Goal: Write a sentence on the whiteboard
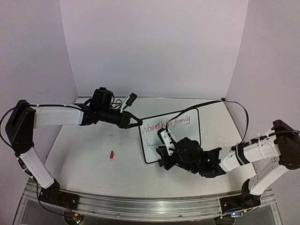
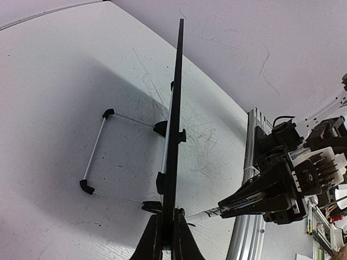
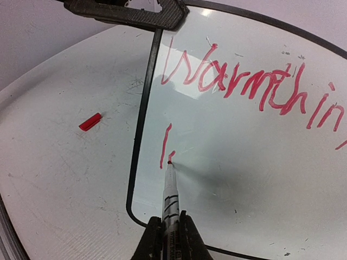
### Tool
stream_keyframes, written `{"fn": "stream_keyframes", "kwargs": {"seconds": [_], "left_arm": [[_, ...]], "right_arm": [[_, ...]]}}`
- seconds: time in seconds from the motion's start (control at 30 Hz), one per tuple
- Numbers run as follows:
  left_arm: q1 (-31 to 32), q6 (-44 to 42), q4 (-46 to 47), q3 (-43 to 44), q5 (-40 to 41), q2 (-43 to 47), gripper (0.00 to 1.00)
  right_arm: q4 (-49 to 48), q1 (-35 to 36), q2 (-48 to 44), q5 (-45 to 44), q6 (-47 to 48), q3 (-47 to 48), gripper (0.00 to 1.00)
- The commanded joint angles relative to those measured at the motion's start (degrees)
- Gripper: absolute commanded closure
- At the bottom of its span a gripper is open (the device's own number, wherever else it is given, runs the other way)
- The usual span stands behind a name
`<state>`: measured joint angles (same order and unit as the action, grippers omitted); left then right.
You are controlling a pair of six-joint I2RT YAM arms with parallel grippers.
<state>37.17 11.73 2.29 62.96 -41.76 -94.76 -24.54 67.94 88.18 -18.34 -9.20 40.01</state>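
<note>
Nearest, the right pincer point(image 3: 169, 230) clenches a red marker point(image 3: 171, 192), tip on the whiteboard point(image 3: 244, 162) propped on the bench point(image 1: 84, 159), where the sentence point(image 3: 238, 86) shows "Warmth in family" plus one second-line stroke, so a word seems left, while farther left the left pincer point(image 2: 168, 238) grips its corner, the near edge hidden from above.

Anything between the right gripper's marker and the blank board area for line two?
Nothing visible. The right gripper's marker has its tip at the whiteboard beside line two's first stroke; the left gripper clamps the board's edge, the red cap lies off it.
</note>
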Motion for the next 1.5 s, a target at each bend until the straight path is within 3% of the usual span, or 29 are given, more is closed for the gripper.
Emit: {"fn": "stream_keyframes", "kwargs": {"seconds": [0.0, 0.5, 1.47], "left_arm": [[0.1, -1.4, 0.1, 0.7, -0.5, 2.0, 1.00], [0.1, -1.4, 0.1, 0.7, -0.5, 2.1, 1.00], [0.1, -1.5, 0.1, 0.6, -0.5, 2.7, 1.00]], "right_arm": [[1.4, 0.1, -0.7, -1.8, -1.0, -0.7, 1.00], [0.8, -0.2, -1.5, -5.1, -2.1, -0.4, 1.00], [-1.9, -1.5, -1.2, -3.6, -0.1, 2.0, 1.00]]}}
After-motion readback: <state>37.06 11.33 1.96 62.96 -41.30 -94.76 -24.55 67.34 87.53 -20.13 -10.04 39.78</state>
